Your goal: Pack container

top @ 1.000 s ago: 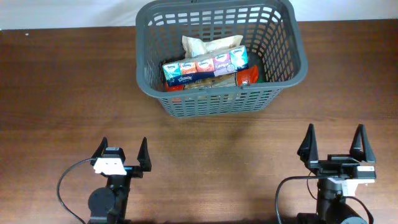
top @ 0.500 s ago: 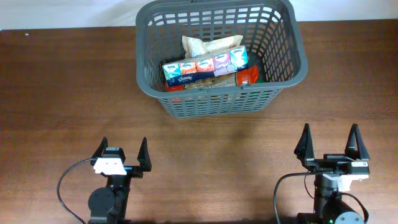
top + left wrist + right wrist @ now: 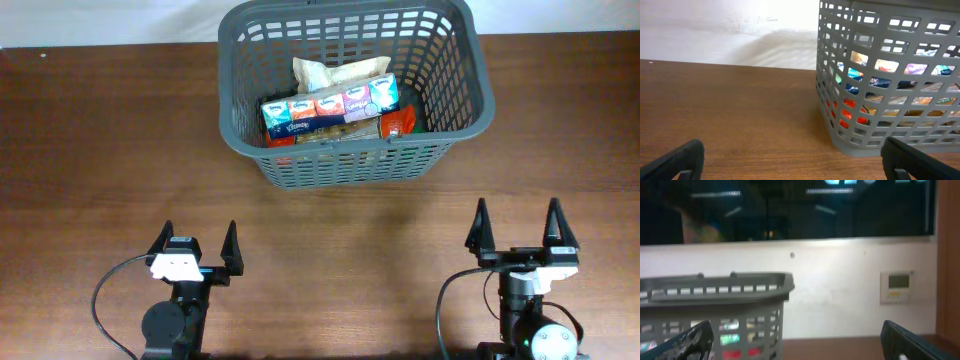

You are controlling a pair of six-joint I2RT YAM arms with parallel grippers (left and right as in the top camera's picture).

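Note:
The dark grey slotted container (image 3: 455, 60) stands at the far middle of the wooden table. Inside it lie a row of colourful tissue packs (image 3: 330, 107), a beige bag (image 3: 335, 72) and a red packet (image 3: 400, 121). My left gripper (image 3: 199, 247) is open and empty near the front left edge, far from the container. My right gripper (image 3: 516, 227) is open and empty at the front right. The container shows in the left wrist view (image 3: 880, 130) ahead on the right, and in the right wrist view (image 3: 715, 287) on the left.
A white wall (image 3: 725, 35) runs behind the table's far edge. A wall panel (image 3: 896, 286) and a dark window (image 3: 790, 205) show in the right wrist view. Bare wood (image 3: 110, 150) surrounds the container.
My right gripper has shifted left and a little toward the container, staying open. The left arm and the container have not moved.

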